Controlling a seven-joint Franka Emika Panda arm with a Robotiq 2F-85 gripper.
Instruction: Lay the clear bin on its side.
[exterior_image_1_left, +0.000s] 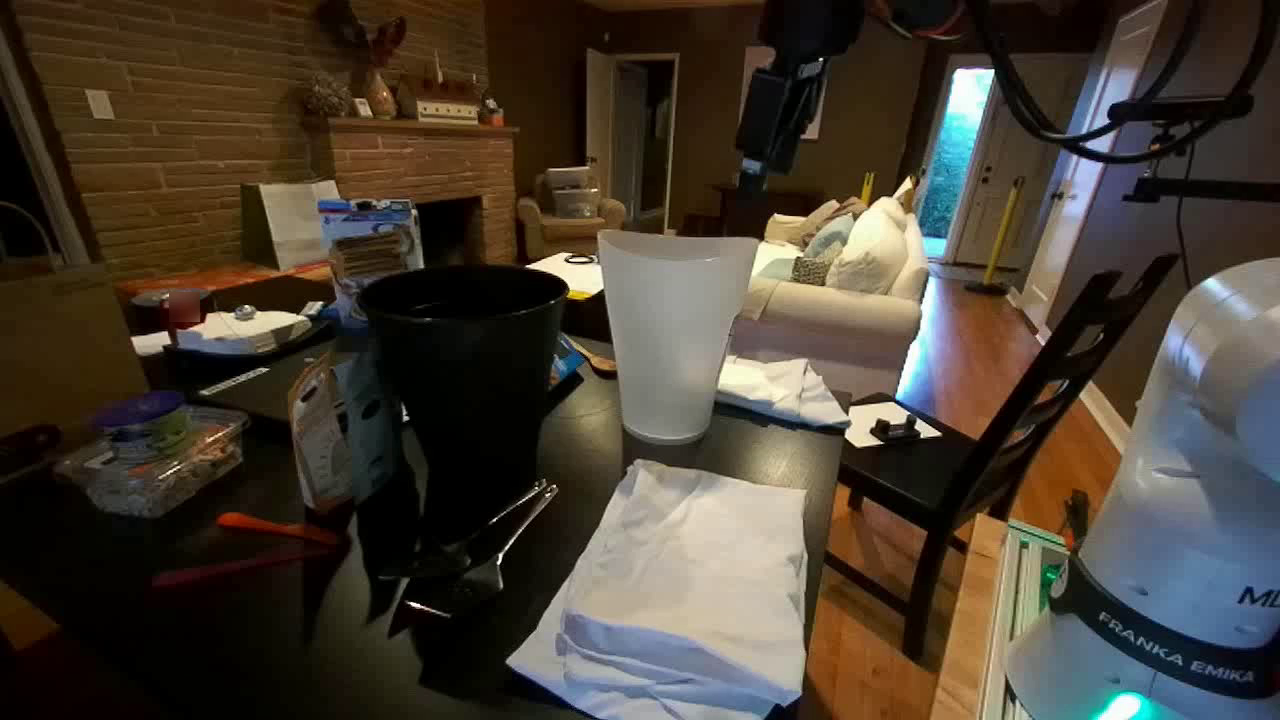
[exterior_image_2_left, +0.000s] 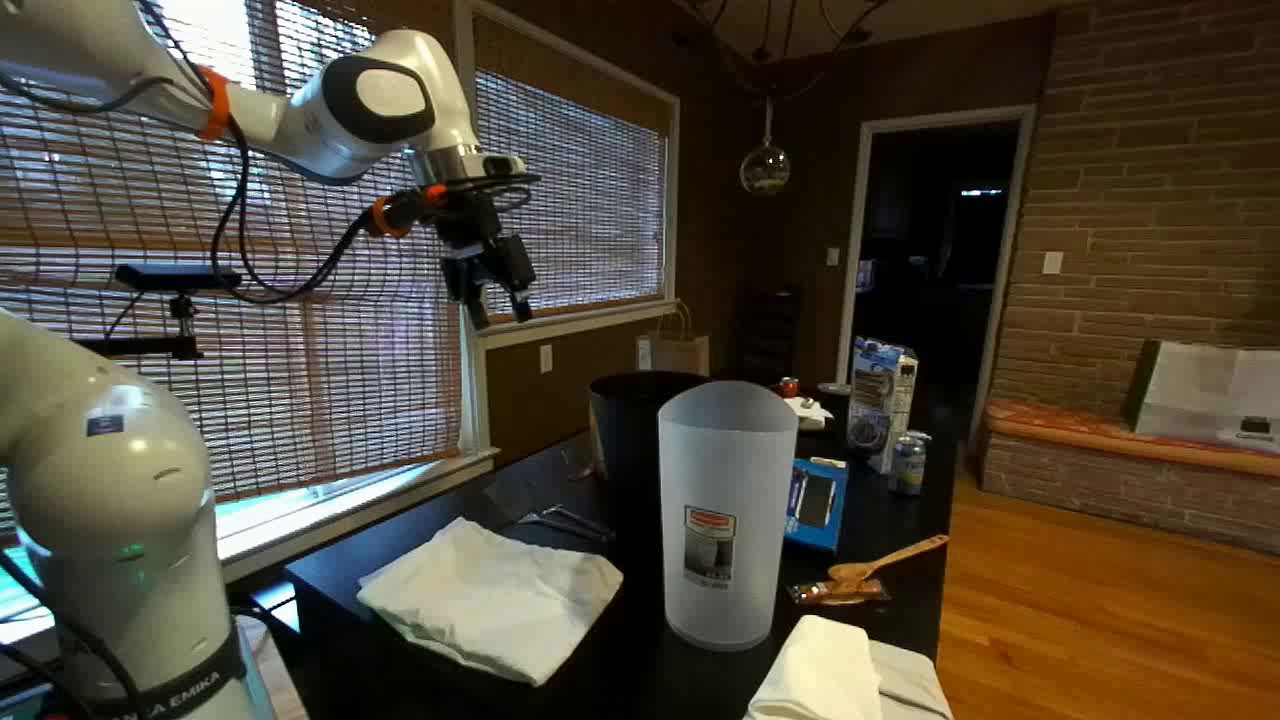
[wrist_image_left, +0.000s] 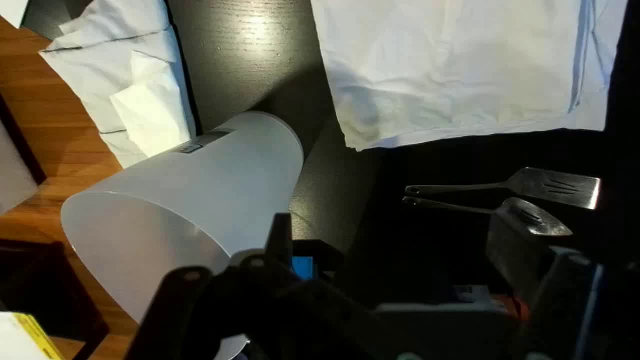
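The clear bin (exterior_image_1_left: 672, 340) is a tall translucent whitish wastebasket. It stands upright on the dark table in both exterior views, with a label (exterior_image_2_left: 710, 545) on one wall. In the wrist view the clear bin (wrist_image_left: 225, 165) is on the left, its open mouth toward the camera, partly covered by one finger. My gripper (exterior_image_1_left: 752, 180) is in the air above the table, higher than the bin's rim and apart from it. The gripper's fingers are spread in an exterior view (exterior_image_2_left: 500, 318) and in the wrist view (wrist_image_left: 395, 222), with nothing visibly held between them.
A black round bin (exterior_image_1_left: 465, 370) stands beside the clear bin. A folded white cloth (exterior_image_1_left: 690, 570) and another white cloth (exterior_image_1_left: 780, 390) lie near it. Metal spatulas (wrist_image_left: 500, 187), a wooden spoon (exterior_image_2_left: 890, 560) and a blue box (exterior_image_2_left: 815, 505) are on the table.
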